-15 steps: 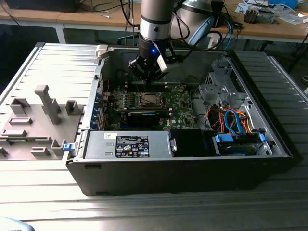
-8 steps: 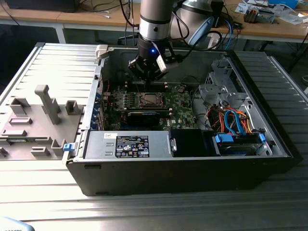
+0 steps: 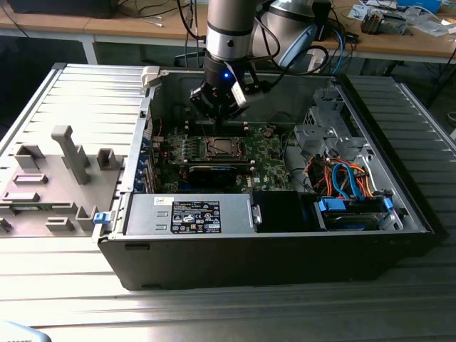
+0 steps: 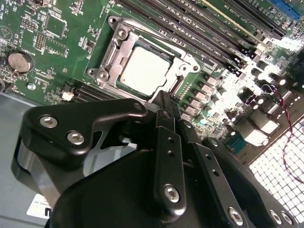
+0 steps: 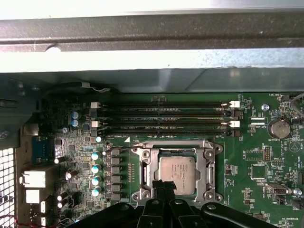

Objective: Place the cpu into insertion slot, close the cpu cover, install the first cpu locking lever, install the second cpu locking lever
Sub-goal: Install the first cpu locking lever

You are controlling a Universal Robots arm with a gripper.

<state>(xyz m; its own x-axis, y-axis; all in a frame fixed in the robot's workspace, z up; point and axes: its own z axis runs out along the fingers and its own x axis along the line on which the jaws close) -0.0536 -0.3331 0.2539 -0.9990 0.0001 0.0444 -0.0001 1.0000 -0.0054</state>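
Note:
The cpu (image 4: 142, 71) (image 5: 175, 172), a silvery-tan square chip, lies flat in the insertion slot (image 3: 222, 148) on the green motherboard. The cpu cover (image 5: 176, 148) (image 4: 111, 52), a silver frame plate, lies down around the chip, which shows through its window. My gripper (image 4: 164, 102) (image 5: 163, 186) hangs just above one edge of the socket, its black fingers (image 5: 156, 190) pressed together with nothing between them. In the exterior view the gripper (image 3: 216, 121) stands inside the open computer case, above the socket. The locking levers cannot be made out clearly.
Long black memory slots (image 5: 161, 116) run beside the socket. The case's metal wall (image 5: 152, 61) rises just beyond them. A power supply (image 3: 189, 214) sits at the case's front, and a drive cage with coloured cables (image 3: 342, 178) at the exterior view's right. A grey fixture tray (image 3: 57, 171) lies outside the case.

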